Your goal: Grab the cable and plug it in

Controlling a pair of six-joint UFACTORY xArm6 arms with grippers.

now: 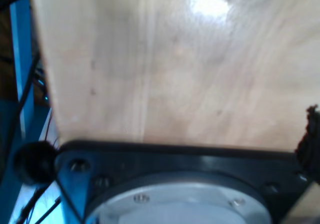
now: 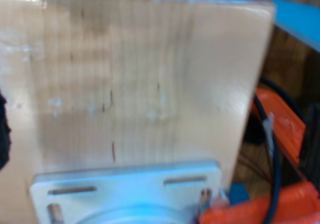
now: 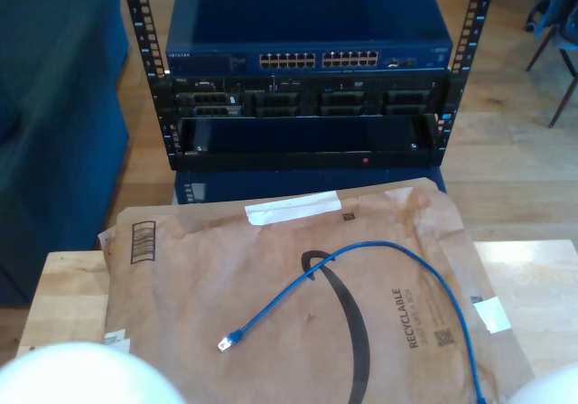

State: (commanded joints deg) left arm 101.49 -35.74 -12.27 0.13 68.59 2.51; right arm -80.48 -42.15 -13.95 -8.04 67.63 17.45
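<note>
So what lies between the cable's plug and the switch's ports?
In the exterior view, bare brown paper mailer with a white tape strip, between the plug and the switch.

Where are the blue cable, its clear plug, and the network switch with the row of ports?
blue cable [image 3: 379, 246]: exterior view, top of its curved middle stretch.
clear plug [image 3: 225, 342]: exterior view, free end lying on the brown paper.
network switch [image 3: 307, 33]: exterior view, its blue top panel.

We see a brown paper mailer [image 3: 361, 332] spread on the wooden table [image 3: 63, 286]; behind it, upper centre, a rack [image 3: 307, 106] holding a blue network switch [image 3: 307, 24].
</note>
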